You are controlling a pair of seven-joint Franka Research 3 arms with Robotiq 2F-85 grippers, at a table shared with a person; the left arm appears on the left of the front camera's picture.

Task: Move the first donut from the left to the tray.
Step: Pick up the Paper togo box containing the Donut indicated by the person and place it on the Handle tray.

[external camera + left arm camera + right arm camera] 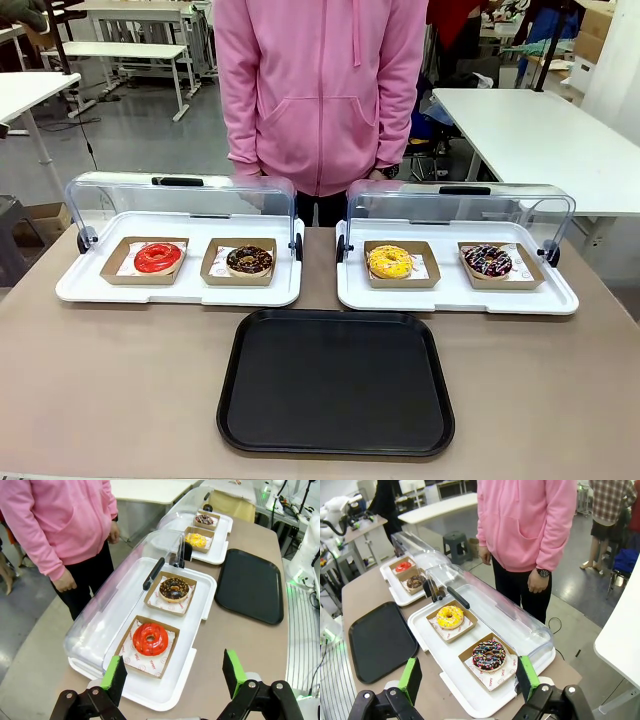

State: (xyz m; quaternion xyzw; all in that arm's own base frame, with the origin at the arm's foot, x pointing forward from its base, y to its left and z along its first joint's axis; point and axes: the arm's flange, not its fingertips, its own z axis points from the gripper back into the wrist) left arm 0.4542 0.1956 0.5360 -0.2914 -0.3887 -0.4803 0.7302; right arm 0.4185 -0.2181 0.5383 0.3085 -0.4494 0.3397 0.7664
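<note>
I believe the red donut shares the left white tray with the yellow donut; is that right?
Not quite. The red donut shares the left white tray with the chocolate donut, not the yellow donut, which lies in the right white tray. The front view shows this.

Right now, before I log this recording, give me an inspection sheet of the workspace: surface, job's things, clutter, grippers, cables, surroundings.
Surface: brown table, flat, no spills seen.
Job's things: red-glazed donut sits in its holder on the left display tray, lid swung open; not yet on the black tray at the near middle.
Clutter: chocolate donut beside it; yellow donut and sprinkled donut on the right display tray.
Grippers: left gripper open, well away from the red-glazed donut; right gripper open, well away from the sprinkled donut.
Cables: none on the table; a cable on the floor.
Surroundings: person at the far side; white tables behind.
</note>
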